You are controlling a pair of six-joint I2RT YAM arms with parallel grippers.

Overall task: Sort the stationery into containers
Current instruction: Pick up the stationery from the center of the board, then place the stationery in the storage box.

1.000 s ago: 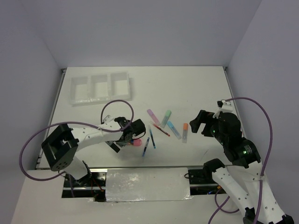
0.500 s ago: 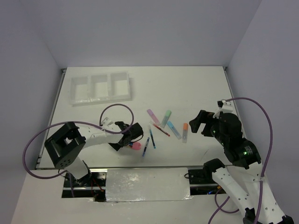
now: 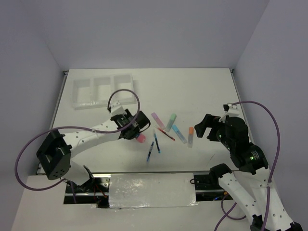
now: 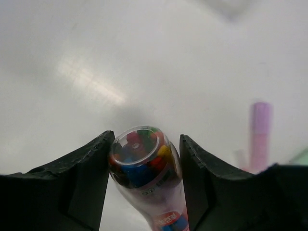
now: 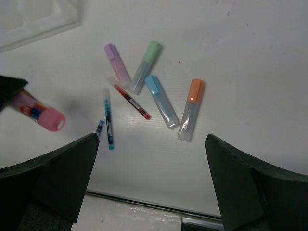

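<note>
My left gripper [image 3: 132, 128] [image 4: 146, 144] is shut on the stubby pink tube [image 3: 140, 138] [image 4: 144, 178], which is held off the table; its clear end shows coloured bits inside. The tube also shows in the right wrist view [image 5: 41, 113]. The three joined white bins [image 3: 111, 89] stand at the back left. On the table lie the lilac [image 3: 158, 120], green [image 3: 171, 121], blue [image 3: 179, 134] and orange-capped [image 3: 190, 136] highlighters, a red pen [image 3: 165, 134] and two blue pens [image 3: 157, 143]. My right gripper [image 3: 204, 126] [image 5: 151, 144] is open and empty, to the right of them.
The white table [image 3: 202, 91] ends in side rails at left and right and a metal strip [image 3: 151, 190] at the near edge. The bins' corner [image 5: 38, 19] shows at the top left of the right wrist view.
My left gripper has dipped near the table, then risen and moved back toward the bins with the pink tube in it. The right arm has not moved.
</note>
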